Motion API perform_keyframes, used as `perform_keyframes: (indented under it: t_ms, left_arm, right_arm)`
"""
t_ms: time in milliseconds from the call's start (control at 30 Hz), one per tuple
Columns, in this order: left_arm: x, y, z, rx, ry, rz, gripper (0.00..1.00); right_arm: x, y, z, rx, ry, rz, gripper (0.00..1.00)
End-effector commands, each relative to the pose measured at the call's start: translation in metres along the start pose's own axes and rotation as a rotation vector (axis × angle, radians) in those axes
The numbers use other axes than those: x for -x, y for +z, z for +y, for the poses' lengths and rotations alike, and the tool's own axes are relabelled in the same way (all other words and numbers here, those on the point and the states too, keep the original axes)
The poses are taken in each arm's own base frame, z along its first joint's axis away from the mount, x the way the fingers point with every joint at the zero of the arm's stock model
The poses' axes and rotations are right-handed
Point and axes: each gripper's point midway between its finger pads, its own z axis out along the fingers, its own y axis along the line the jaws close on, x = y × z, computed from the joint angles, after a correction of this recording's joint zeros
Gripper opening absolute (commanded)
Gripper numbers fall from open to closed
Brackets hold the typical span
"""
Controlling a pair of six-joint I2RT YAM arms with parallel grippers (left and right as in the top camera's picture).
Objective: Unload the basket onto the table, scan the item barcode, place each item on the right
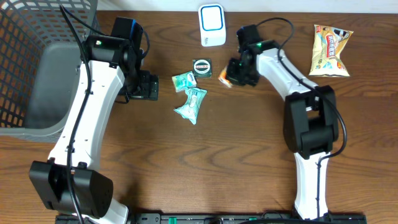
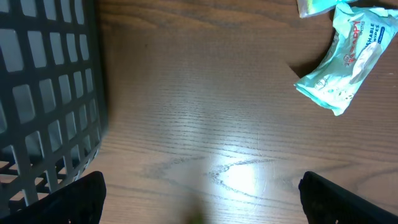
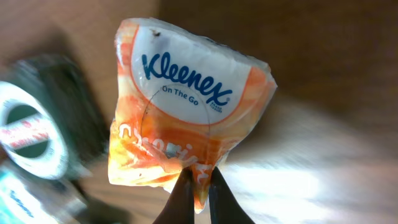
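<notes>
**Pack pinched, scan not yet done**

Right gripper [image 3: 198,186] is clamped on the bottom edge of the Kleenex pack [image 3: 186,112], 12 o'clock of table centre. Next: let go of it on the table and grip it again, to show the barcode (not in view) to the scanner [image 1: 212,25] at 11. Tin [image 1: 203,66] crowds at 9. Left gripper [image 2: 202,199] is wide open and empty.

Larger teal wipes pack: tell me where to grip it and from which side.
Grip the teal wipes pack across its narrow middle, straight down from above: it lies flat on the table, long and slim, with bare wood along both long sides.
</notes>
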Motion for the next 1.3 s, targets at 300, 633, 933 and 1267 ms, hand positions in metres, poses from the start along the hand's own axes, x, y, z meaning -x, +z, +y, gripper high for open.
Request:
perform_keyframes:
  t_ms: [300,633,933,1267]
  left_arm:
    - [0.000,0.002,0.004,0.017,-0.012,0.004,0.98]
    - [0.000,0.002,0.004,0.017,-0.012,0.004,0.98]
    - [0.000,0.002,0.004,0.017,-0.012,0.004,0.98]
    - [0.000,0.002,0.004,0.017,-0.012,0.004,0.98]
  right_arm:
    - [-0.033,-0.048,-0.048,-0.134,-0.317,0.139,0.45]
    - [-0.010,-0.048,-0.042,-0.034,-0.249,0.071,0.36]
    - [-0.009,-0.040,-0.046,0.048,-0.165,0.083,0.39]
    - [-0.038,0.003,-0.059,0.117,-0.141,0.129,0.24]
